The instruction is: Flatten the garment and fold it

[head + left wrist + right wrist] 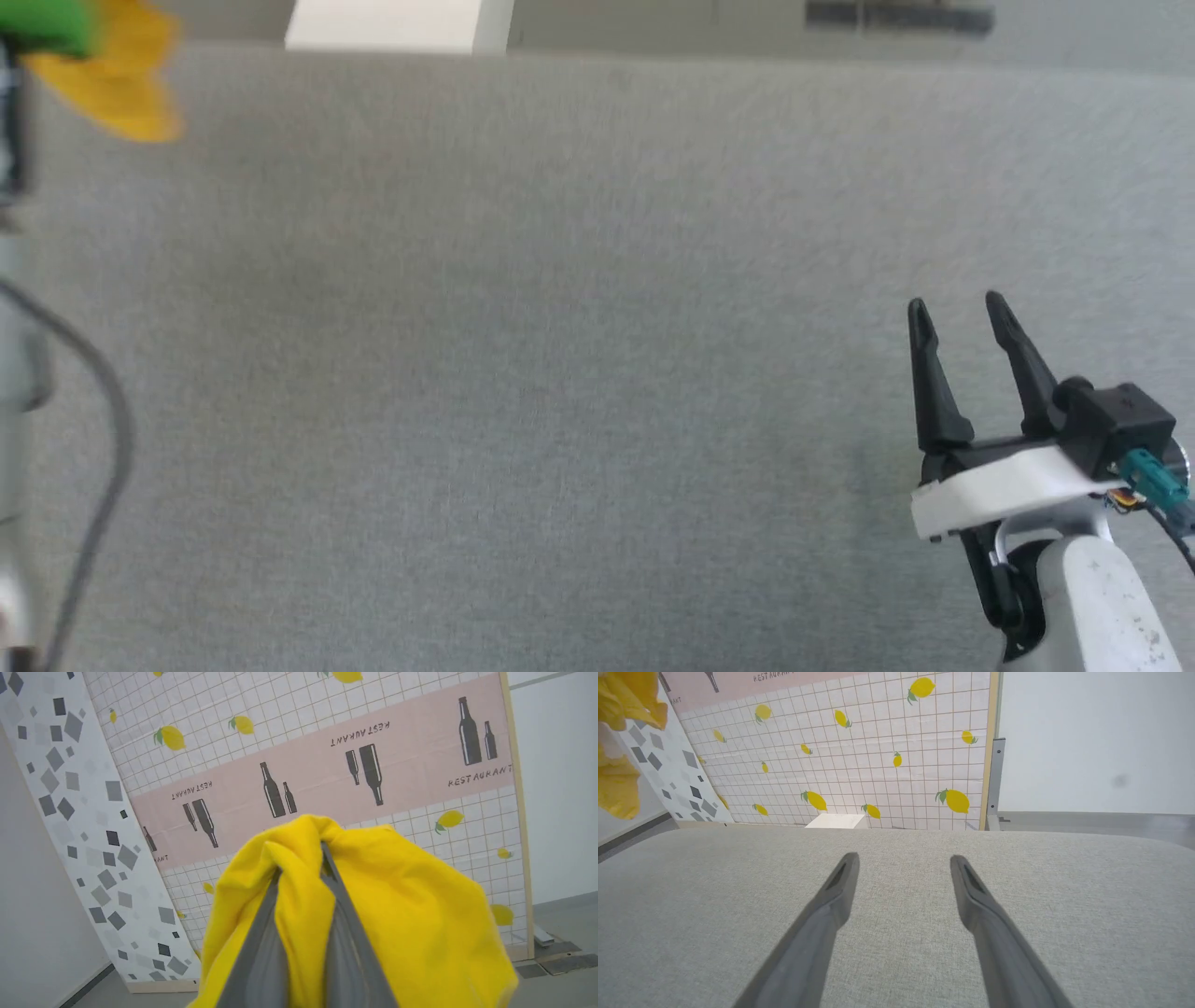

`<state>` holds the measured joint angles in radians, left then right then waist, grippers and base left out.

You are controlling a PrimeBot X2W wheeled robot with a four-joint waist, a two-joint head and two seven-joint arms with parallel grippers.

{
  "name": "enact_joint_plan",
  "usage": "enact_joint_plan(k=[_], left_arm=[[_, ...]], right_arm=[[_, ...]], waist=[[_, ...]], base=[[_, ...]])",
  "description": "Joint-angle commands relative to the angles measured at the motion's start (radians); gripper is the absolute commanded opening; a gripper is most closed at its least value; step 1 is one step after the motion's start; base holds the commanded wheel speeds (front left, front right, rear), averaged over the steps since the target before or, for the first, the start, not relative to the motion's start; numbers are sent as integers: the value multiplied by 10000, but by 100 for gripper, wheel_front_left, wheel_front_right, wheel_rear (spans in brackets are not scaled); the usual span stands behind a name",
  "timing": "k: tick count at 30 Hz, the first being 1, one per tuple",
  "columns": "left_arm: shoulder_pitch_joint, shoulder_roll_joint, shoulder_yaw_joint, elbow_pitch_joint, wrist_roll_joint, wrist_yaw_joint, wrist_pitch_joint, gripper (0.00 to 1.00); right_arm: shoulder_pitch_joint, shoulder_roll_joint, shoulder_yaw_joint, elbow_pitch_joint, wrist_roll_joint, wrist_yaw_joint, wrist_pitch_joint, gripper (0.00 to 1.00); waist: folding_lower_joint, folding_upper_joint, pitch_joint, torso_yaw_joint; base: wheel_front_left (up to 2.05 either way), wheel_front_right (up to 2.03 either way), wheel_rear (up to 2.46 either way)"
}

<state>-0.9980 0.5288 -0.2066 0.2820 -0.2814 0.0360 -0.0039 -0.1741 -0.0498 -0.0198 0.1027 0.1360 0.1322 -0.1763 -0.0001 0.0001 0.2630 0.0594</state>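
A yellow garment (420, 914) hangs bunched in the left gripper (301, 858). The gripper's two grey fingers are clamped on a fold of the cloth. It is held up in front of a wall panel (373, 718) printed with lemons and bottles. In the head view, a blurred piece of the garment shows in the top left corner, near the far left of a wide grey fabric surface (560, 373). The right gripper (957, 306) sits at the lower right over that surface, its dark fingers apart and holding nothing. A white block (392, 23) lies beyond the surface's far edge.
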Motion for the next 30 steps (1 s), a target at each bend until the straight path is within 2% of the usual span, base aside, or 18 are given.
enact_joint_plan(k=[1, 8, 15, 22, 29, 30], left_arm=[[-193, -368, -321, -210, 14, -114, 59, 0], [44, -1961, -1518, -654, -510, -565, 437, 0], [1830, -3160, -2433, -144, -1389, -671, 1131, 0], [4168, -3638, -3450, 1600, -2459, -859, 3579, 0], [5423, -3696, -4346, 2376, -2975, -1010, 5916, 0], [5492, -3689, -4414, 2316, -3008, -1038, 6056, 50]], right_arm=[[142, -6, 18, 33, 96, -15, -45, 100], [322, -6, 84, 3, 255, -15, 0, 100], [459, -5, 35, -55, 335, -15, 71, 100], [578, -5, 68, -13, 356, -15, 141, 100], [761, -5, 128, -44, 317, -15, 308, 100], [774, -5, 156, -51, 310, -15, 334, 100]], waist=[[1, -1, -1249, -571], [1, -1, -1346, -1147], [1, -1, -1293, -1618], [1, -1, -1378, -1844], [1, -1, -1485, -1692], [1, -1, -1499, -1649]], base=[[0, 0, 0], [0, 0, 0], [0, 0, 0], [0, 0, 0], [0, 0, 0], [0, 0, 0]])
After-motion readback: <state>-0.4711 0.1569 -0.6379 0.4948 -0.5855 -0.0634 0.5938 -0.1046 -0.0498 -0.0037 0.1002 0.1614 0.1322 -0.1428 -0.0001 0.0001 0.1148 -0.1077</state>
